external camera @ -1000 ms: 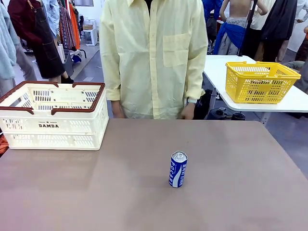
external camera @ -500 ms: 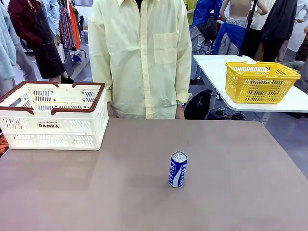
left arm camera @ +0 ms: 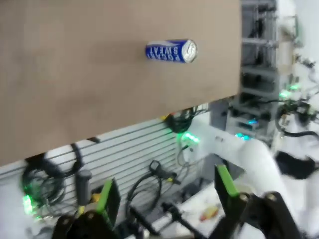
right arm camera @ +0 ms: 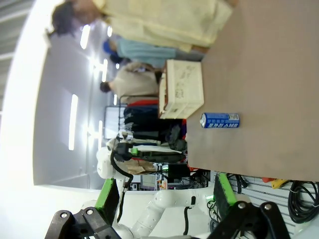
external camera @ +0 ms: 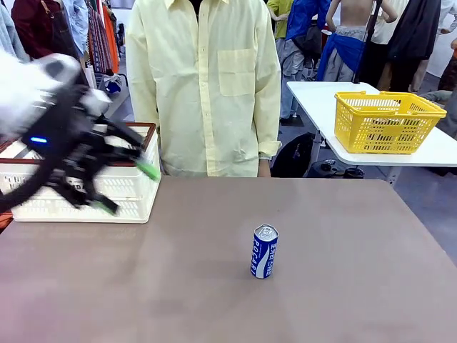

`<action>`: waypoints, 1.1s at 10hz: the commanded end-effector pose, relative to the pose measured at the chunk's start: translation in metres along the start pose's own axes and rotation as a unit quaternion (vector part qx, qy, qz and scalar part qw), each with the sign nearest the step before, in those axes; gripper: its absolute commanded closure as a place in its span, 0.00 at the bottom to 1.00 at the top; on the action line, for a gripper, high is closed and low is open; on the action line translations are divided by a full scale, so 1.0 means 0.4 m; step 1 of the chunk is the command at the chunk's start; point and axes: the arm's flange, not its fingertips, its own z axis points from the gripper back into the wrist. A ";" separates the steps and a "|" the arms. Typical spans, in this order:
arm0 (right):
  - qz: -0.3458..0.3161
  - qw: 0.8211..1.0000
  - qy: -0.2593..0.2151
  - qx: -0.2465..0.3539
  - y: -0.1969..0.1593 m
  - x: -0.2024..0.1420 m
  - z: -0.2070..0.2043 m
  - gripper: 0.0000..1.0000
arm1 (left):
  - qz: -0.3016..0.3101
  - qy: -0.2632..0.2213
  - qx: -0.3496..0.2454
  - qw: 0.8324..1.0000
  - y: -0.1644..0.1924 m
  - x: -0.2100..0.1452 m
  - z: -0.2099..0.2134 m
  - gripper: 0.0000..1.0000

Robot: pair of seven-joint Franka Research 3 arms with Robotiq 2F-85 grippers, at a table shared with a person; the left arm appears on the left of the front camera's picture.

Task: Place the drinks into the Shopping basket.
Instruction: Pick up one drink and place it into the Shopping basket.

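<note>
A blue can with white lettering (external camera: 264, 251) stands upright on the brown table (external camera: 343, 286), right of the middle. In the left wrist view the blue can (left arm camera: 171, 51) lies far ahead of my left gripper (left arm camera: 167, 191), whose green-padded fingers stand open with nothing between them. From the front, my left gripper (external camera: 128, 189) is a blur in front of the cream-white Shopping basket (external camera: 141, 199) at the far left. My right gripper (right arm camera: 166, 193) is open and holds nothing, off the table's edge. Beyond it are the can (right arm camera: 220, 120) and the basket (right arm camera: 183, 89).
A person in a pale yellow shirt (external camera: 207, 86) stands at the far edge of the table, hands down. A yellow basket (external camera: 385, 121) sits on a separate white table (external camera: 428, 153) at the back right. Bare tabletop surrounds the can.
My left arm has swung into the front view from the left and now hangs in front of the basket. The person has shifted slightly left. The can has not moved.
</note>
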 end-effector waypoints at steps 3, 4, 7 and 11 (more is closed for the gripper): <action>0.014 1.000 -0.005 0.012 0.008 0.006 -0.001 0.00 | 0.020 0.015 0.085 0.996 -0.075 0.065 -0.218 0.00; 0.014 1.000 -0.005 0.012 0.008 0.006 -0.001 0.00 | 0.011 0.035 0.053 0.998 -0.069 0.050 -0.192 0.00; 0.014 1.000 -0.005 0.012 0.008 0.006 -0.001 0.00 | 0.008 0.018 0.080 0.997 -0.084 0.048 -0.229 0.00; 0.014 1.000 -0.005 0.012 0.008 0.006 -0.001 0.00 | -0.063 0.009 0.182 0.981 -0.214 0.095 -0.408 0.00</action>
